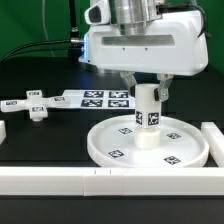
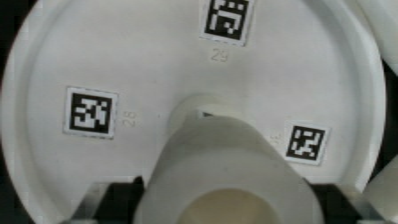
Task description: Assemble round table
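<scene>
The large rimmed white disc (image 1: 110, 146) lies flat on the black table with tags on its face. The short cylinder leg (image 1: 148, 112) stands upright on the disc's central hub. My gripper (image 1: 148, 93) comes straight down and is shut on the upper part of the leg, one finger on each side. In the wrist view the leg (image 2: 222, 150) runs down to the hub on the disc (image 2: 54, 70), and my gripper (image 2: 222, 203) clasps it, with the dark pads (image 2: 121, 196) against its sides. The small flat foot piece (image 1: 35, 107) lies apart at the exterior view's left.
The marker board (image 1: 100, 98) lies behind the disc. Long white border bars run along the front (image 1: 60, 182), at the exterior view's right (image 1: 214, 140) and at its left edge (image 1: 3, 128).
</scene>
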